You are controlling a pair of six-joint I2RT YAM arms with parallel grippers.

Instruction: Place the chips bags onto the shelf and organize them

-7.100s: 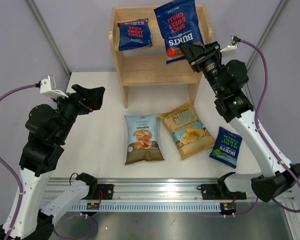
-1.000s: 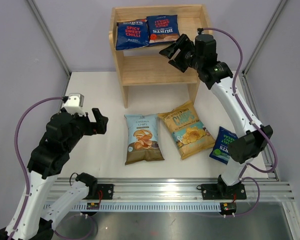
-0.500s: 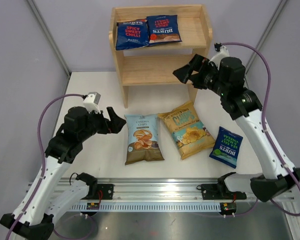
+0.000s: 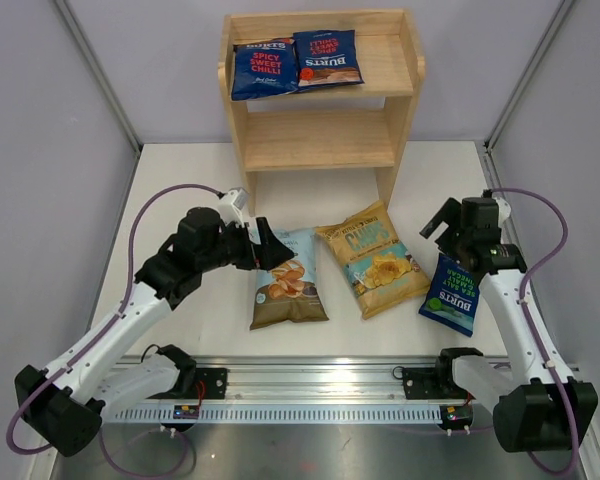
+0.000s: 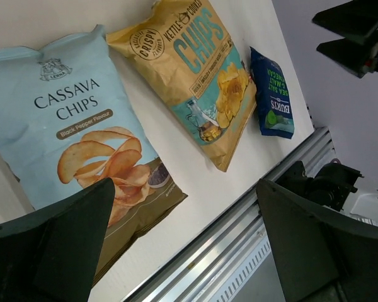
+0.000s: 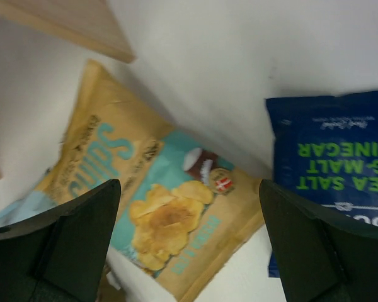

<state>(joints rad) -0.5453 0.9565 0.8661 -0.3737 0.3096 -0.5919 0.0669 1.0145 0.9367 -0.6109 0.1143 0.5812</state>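
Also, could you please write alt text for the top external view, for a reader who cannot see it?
Open left gripper hovers over the Cassava bag and open right gripper beside the green-marked Burts bag, a yellow bag lying between them on the white table. Behind, two red-lettered Burts bags lie on the top tier of the wooden shelf.

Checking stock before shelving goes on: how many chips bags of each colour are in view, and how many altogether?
Dark blue Burts bags: 3
Pale blue Cassava bag: 1
Yellow Kettle chips bag: 1
Total: 5
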